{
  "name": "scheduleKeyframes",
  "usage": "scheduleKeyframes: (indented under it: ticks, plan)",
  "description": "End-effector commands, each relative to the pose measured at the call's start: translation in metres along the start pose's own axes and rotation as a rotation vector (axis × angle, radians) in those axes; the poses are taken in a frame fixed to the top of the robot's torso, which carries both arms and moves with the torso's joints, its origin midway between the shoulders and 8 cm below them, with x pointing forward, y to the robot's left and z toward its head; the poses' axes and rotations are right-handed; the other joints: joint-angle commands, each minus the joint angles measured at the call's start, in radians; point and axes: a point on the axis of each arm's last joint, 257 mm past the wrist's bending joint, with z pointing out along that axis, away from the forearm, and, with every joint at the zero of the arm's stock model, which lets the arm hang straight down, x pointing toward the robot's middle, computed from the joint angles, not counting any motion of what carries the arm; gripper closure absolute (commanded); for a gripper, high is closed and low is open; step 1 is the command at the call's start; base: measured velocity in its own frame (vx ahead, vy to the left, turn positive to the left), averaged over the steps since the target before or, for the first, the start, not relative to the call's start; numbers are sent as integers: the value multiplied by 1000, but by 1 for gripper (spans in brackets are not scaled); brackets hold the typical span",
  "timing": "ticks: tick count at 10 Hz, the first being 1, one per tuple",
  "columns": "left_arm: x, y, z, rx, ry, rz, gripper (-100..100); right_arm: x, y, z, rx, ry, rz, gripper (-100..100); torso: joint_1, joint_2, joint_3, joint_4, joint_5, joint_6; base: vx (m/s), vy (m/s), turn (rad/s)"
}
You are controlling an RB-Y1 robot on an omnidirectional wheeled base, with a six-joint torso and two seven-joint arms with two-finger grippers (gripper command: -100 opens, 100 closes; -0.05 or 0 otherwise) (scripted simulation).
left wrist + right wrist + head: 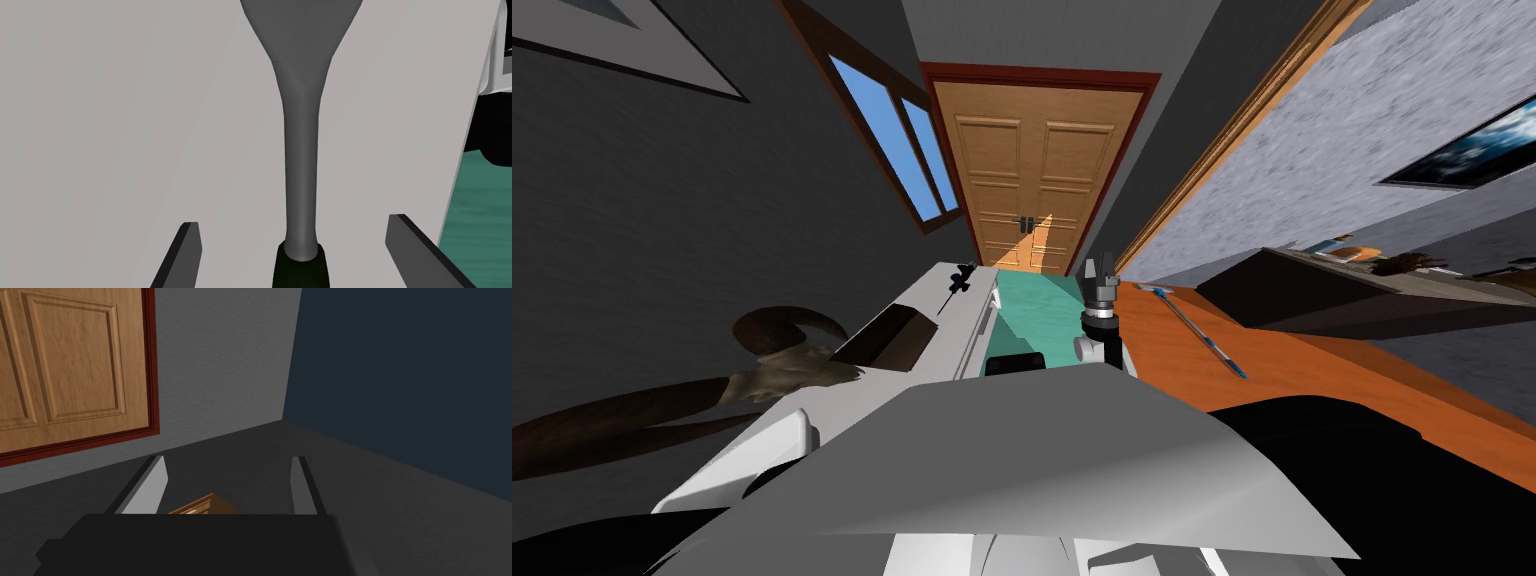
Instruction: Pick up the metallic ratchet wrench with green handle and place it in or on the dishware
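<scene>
The wrench (pixel 300 150) lies on a flat, pale grey surface (pixel 125 125), its grey metal shaft running away from me and widening at the far end, its dark green handle nearest my hand. My left end effector (pixel 295 222) sits over the handle end with its fingers (pixel 189 245) spread wide on either side, clear of the tool and gripping nothing. The surface's edge gives way to teal floor (pixel 480 225). My right end effector (pixel 1100 268) points upward beside an orange worktop (pixel 1312 380), fingers parted and empty.
</scene>
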Motion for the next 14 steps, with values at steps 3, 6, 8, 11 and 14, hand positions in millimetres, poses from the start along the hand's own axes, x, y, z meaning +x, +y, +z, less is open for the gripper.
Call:
scheduleKeyframes:
  ticks: [3,6,8,11,14]
  plan:
    - [1,4,13,0,1,-7,-100,0,0,0,0,0,0,0,-1,3,2,1,0,0,-3,13,-21]
    - [2,6,20,-2,1,-11,-100,0,0,0,0,0,0,0,0,5,3,1,0,0,-13,19,-20]
    - [2,5,21,-1,2,-10,100,0,0,0,0,0,0,0,-2,4,2,1,0,0,0,0,0]
    - [2,6,21,-3,1,-11,100,0,0,0,0,0,0,0,-1,4,2,1,0,0,0,0,0]
    - [1,2,8,0,1,-4,100,0,0,0,0,0,0,0,-2,3,2,1,-1,0,8,-11,22]
